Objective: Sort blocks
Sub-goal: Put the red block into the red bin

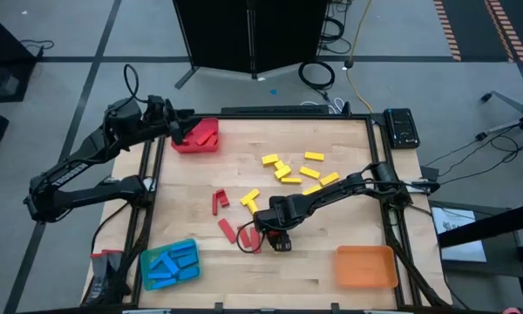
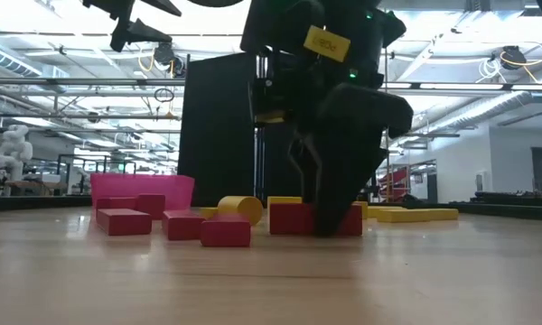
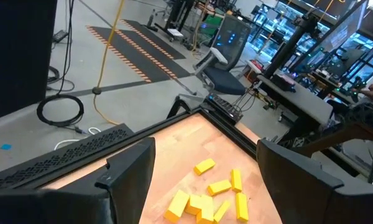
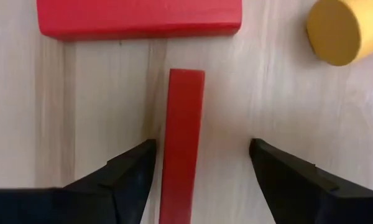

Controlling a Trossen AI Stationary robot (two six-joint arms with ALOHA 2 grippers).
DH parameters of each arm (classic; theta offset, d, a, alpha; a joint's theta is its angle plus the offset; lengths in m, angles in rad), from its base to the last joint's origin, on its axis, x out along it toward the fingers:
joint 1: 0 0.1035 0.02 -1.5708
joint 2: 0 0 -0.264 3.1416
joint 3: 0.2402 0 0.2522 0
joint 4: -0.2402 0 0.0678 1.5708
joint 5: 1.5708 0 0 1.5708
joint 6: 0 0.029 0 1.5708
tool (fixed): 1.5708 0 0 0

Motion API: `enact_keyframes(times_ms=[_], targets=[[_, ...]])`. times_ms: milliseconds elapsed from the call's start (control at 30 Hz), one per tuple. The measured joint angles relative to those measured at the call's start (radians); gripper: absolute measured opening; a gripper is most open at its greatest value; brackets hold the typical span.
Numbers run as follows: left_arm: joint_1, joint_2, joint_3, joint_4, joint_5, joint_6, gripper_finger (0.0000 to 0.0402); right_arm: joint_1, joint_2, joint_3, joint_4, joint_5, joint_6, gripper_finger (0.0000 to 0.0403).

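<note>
Right end effector (image 4: 202, 165) straddles a red block (image 4: 183, 143) on the worktop (image 1: 331, 227) — fingers apart (one nearly touching) — and should centre before closing squarely; the left (image 3: 205, 174), also apart, hovers over the red tray (image 1: 196, 138).

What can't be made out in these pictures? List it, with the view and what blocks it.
- High view: the red block under the right gripper is covered by that arm's wrist.
- Low view: the right gripper hides the middle of the red block behind it.
- Right wrist view: the near end of the red block between the open fingers is cut off by the picture's edge.
- High view: the left gripper covers part of the red tray, so its contents cannot be counted.
</note>
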Motion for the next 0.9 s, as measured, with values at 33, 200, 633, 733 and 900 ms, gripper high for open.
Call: enact_keyframes(times_ms=[33, 200, 633, 733, 900], targets=[[0.0, 0.0, 0.0, -0.001, 0.0, 0.0, 0.0286, 0.0, -0.004, -0.001, 0.0, 0.0, -0.005, 0.0257], [0.0, -0.001, 0.0, -0.013, 0.0, 0.0, 0.0286, 0.005, -0.007, -0.003, -0.038, -0.017, -0.005, 0.0189], [0.0, -0.001, 0.0, -0.013, -0.001, 0.0, 0.0286, 0.01, -0.005, -0.007, -0.065, -0.024, -0.024, 0.0037], [0.0, -0.001, 0.0, -0.013, -0.001, 0.0, 0.0286, 0.01, -0.005, 0.004, -0.065, -0.018, -0.022, 0.0037], [0.0, -0.001, -0.001, -0.011, -0.001, 0.025, 0.0286, -0.017, -0.03, 0.056, -0.089, 0.06, -0.013, 0.0037]])
